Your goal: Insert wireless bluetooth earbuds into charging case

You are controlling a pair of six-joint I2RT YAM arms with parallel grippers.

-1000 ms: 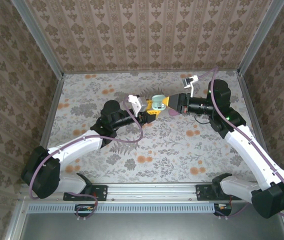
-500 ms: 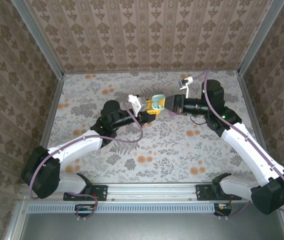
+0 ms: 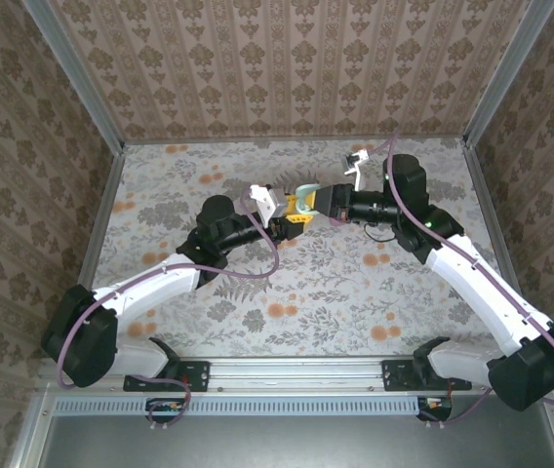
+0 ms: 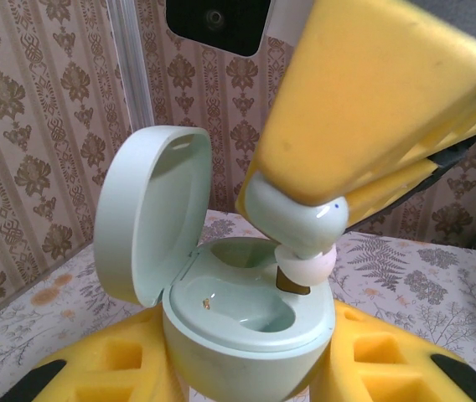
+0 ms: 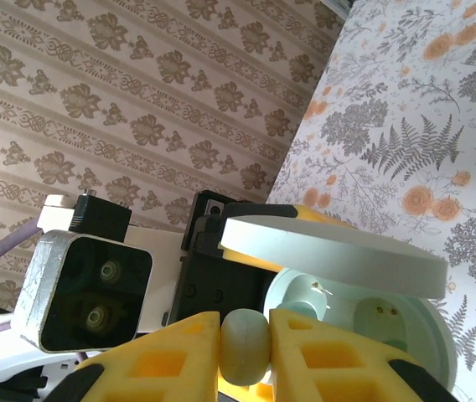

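L claw [image 3: 294,218] grips open mint case [image 4: 246,331] from below, lid [image 4: 150,218] tipped up on its left. R claw [image 3: 322,201] pinches earbud [image 4: 298,228] w/ tip above case's edge, just above L claw.

The case [image 4: 246,335], clamped on both sides by the left gripper [image 3: 295,218], has its lid [image 4: 150,218] raised, walling off one side. The right gripper [image 3: 320,202] and its pinched earbud [image 4: 301,243] block entry over one well of the case. The other well lies uncovered. The table [image 3: 287,283] in front of the case offers open passage.
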